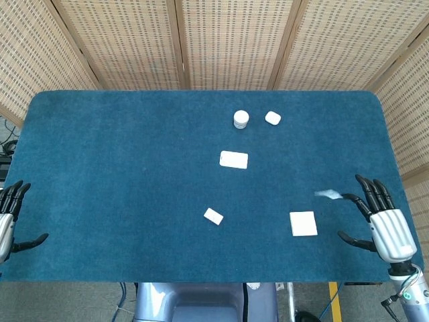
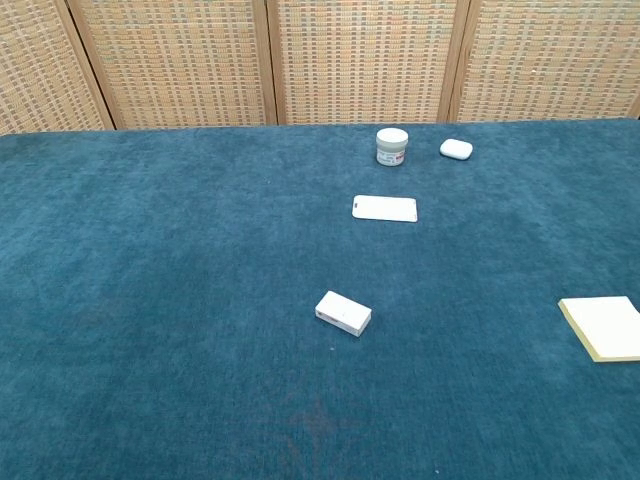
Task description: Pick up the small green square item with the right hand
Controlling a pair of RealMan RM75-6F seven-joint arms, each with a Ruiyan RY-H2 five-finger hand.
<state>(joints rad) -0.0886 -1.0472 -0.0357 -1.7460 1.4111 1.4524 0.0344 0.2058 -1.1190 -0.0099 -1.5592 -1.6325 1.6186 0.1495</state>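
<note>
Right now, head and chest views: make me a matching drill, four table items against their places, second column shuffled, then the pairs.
Things:
1. white jar
2. flat white card
3. small white box
4. yellow notepad

Places:
A. near right of the table, just inboard of the right hand
B. near the table's middle, in front of the jar
C. far side, beside the small white oval case
D. left of the notepad

Pairs: 1-C, 2-B, 3-D, 4-A
</note>
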